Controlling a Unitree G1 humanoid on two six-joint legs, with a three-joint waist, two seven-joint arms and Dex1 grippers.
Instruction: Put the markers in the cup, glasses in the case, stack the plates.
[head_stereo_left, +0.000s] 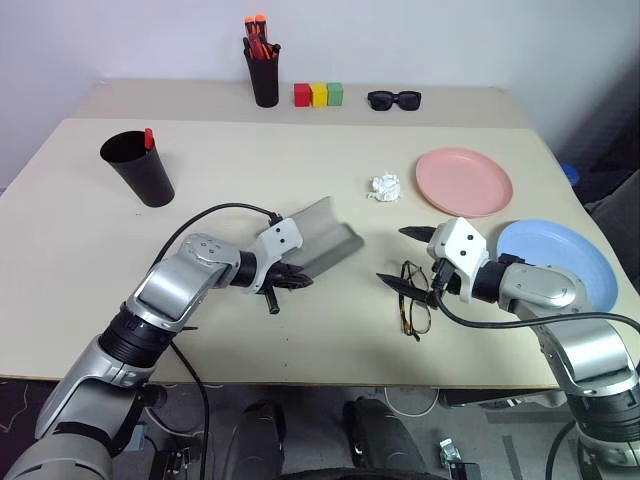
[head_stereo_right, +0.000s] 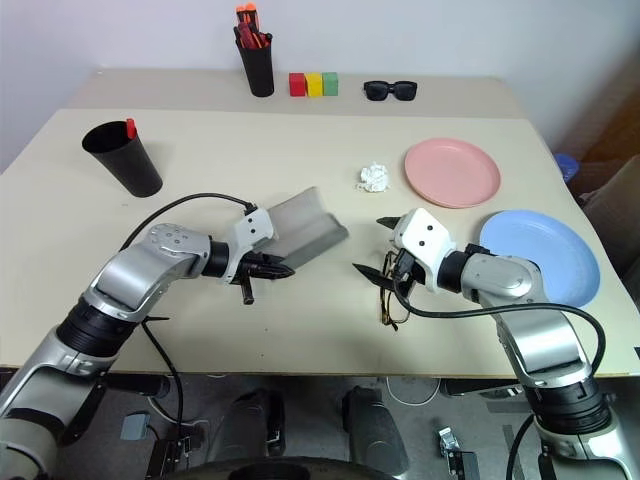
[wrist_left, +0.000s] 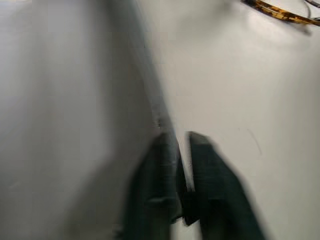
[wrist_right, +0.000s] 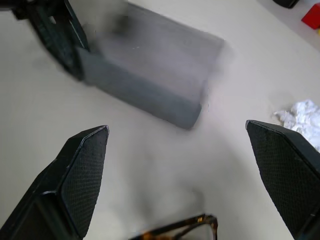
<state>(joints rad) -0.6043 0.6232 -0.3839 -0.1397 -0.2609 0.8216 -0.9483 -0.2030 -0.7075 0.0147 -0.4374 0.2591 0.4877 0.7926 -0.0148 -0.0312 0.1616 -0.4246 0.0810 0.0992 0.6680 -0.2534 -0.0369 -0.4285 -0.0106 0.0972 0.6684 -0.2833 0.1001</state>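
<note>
The glasses (head_stereo_left: 415, 300) lie nearest, on the front part of the tabletop (head_stereo_left: 300, 170), just right of the grey case (head_stereo_left: 322, 240). The right gripper (head_stereo_left: 405, 255) hangs over them with its two black fingers spread wide; in the right wrist view the tortoiseshell frame sits low between those fingers (wrist_right: 82, 175), not touching them.

The tabletop carries everything else. The light blue plate (head_stereo_left: 570, 255) lies well right of the case, partly behind the right arm. The salmon pink plate (head_stereo_left: 464, 181) lies right of the case and further back, just beside the blue plate but not stacked on it. The case sits open near the middle. The left gripper (head_stereo_left: 290, 281) is at the case's near left corner, its fingers pressed together on the case's edge, as the left wrist view shows.

The black cup (head_stereo_left: 139, 167) stands far left of the case, a red-capped marker (head_stereo_left: 148, 138) upright inside it. Beyond the case, at the back, stand a pen holder (head_stereo_left: 263, 70), three coloured blocks (head_stereo_left: 318, 94) and black sunglasses (head_stereo_left: 394, 99). A crumpled paper ball (head_stereo_left: 385, 187) lies between the case and the pink plate.
</note>
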